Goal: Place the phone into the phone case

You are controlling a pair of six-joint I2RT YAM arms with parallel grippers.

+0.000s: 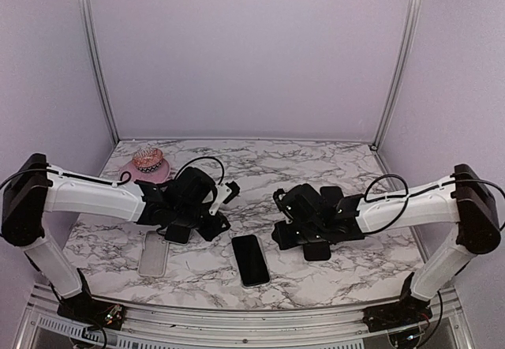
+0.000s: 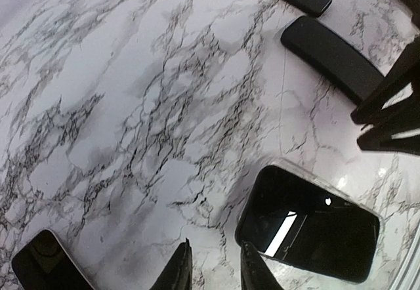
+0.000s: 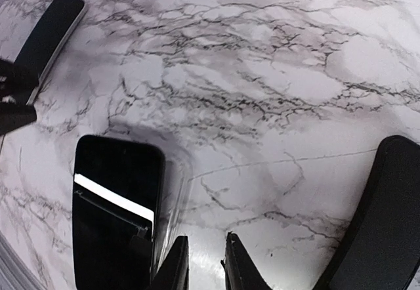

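Fingers (image 2: 176, 273) on my left gripper (image 2: 214, 257) and right gripper (image 3: 205, 254) barely apart, empty; phone (image 1: 250, 259) flat, long axis near-to-far; marble table (image 1: 316, 167), lilac walls (image 1: 252, 49).

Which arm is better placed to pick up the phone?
Probably right: the right gripper hovers beside the phone, while the left gripper sits nearer the phone case.
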